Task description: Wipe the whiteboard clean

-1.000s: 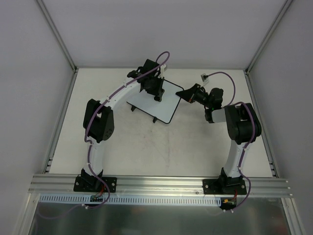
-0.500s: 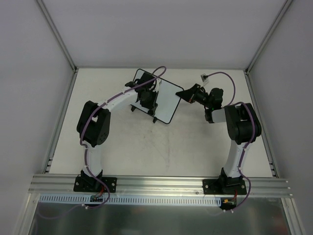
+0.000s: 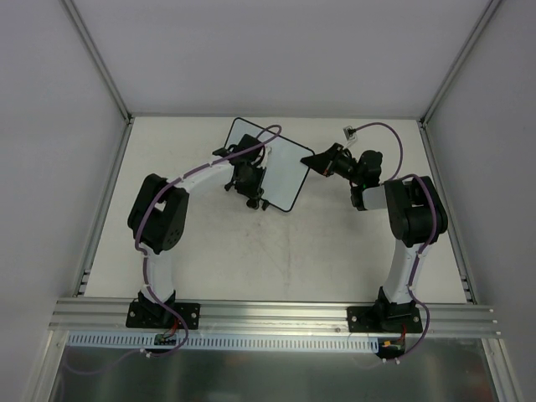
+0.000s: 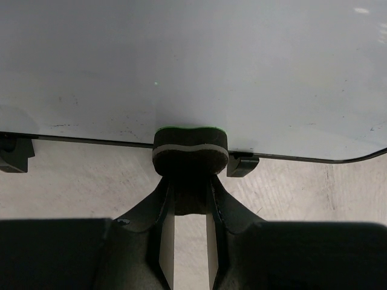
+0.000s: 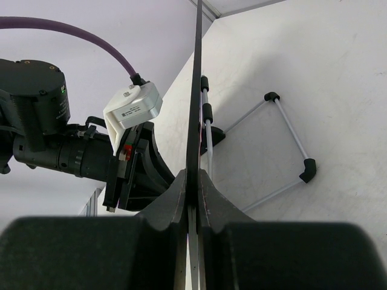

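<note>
Pale, lightly scuffed tabletop lay under both my arms, boxed in by plain grey walls. At my left pincer the two fingers were pressed in on the dark body of an eraser, a small block with a grey felt layer and a green face. That green face was set against the whiteboard, right at its lower black-framed edge and just left of one of its two black feet. The white surface above the eraser looked blank apart from a few faint specks near the frame. My right pincer was clamped thinly on the board's right-hand edge, which ran straight up from between the fingers in the wrist view. Beside that edge, on the side away from my left arm, a white wire stand with black corner pieces lay on the table. Seen from above, the board stood tilted near the back middle of the table, with the left pincer at its front and the right pincer at its right corner.
</note>
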Motion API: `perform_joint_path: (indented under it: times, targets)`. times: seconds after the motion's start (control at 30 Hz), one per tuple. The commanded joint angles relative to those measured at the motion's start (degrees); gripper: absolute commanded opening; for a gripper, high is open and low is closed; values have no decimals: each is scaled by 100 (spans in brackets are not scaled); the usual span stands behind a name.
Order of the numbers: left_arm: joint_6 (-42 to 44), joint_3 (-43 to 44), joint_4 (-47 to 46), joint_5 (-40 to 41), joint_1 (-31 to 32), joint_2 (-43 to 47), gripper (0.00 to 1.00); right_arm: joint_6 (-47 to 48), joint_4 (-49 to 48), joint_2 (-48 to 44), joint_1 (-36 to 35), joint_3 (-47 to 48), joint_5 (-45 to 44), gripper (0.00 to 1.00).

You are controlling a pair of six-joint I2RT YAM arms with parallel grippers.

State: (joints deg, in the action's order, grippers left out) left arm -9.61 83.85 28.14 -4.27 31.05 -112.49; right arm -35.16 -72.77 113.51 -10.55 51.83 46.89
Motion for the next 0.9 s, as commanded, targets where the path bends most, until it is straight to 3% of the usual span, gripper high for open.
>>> perform_joint_path:
  times: [0.0, 0.33, 0.87]
  targets:
    - [-68, -124, -168, -12, -222, 8, 0, -211, -1494, -435, -123, 134, 470, 0]
    - [-103, -98, -432, -188, -872, 17, 0, -193, -1494, -462, -114, 116, 479, 0]
    - [-199, 307, -432, -197, -1373, -318, 0, -193, -1503, -479, -70, 64, 487, 0]
